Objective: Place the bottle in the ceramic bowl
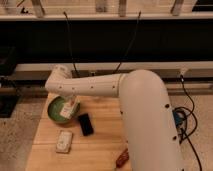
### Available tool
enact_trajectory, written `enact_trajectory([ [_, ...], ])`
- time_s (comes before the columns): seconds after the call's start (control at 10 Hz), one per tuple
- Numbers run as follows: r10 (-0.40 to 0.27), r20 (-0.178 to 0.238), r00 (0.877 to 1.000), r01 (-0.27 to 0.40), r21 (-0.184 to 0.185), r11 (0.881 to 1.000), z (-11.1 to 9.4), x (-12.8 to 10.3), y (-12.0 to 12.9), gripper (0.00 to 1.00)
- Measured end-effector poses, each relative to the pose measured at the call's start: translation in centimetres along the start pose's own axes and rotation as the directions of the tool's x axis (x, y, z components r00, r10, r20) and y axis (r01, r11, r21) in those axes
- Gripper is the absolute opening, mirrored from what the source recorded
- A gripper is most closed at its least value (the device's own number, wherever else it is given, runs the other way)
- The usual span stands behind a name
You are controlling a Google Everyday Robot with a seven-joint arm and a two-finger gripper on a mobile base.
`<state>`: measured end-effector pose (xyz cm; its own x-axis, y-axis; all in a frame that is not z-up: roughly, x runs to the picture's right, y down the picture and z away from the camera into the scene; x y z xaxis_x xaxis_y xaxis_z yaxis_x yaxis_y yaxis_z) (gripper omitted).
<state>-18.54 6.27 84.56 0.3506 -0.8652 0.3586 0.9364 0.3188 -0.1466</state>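
The green ceramic bowl (55, 111) sits at the far left of the wooden table. My gripper (71, 103) hangs down from the white arm over the bowl's right side. A small whitish bottle (69, 111) with a pale label shows right under the gripper, inside the bowl's right part. I cannot tell whether the gripper still holds it or whether it rests on the bowl. The arm hides the bowl's far right rim.
A black slab (85, 124) lies just right of the bowl. A flat whitish-grey packet (64, 141) lies in front of the bowl. A reddish-brown elongated object (122, 158) lies at the front near my arm's base. The wooden table (100, 145) ends at the left beside the bowl. Cables hang behind.
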Motion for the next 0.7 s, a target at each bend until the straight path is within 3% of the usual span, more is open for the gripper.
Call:
enact_trajectory([
  [0.7, -0.017, -0.001, 1.000, 0.018, 0.013, 1.000, 0.03, -0.08, -0.16, 0.25],
])
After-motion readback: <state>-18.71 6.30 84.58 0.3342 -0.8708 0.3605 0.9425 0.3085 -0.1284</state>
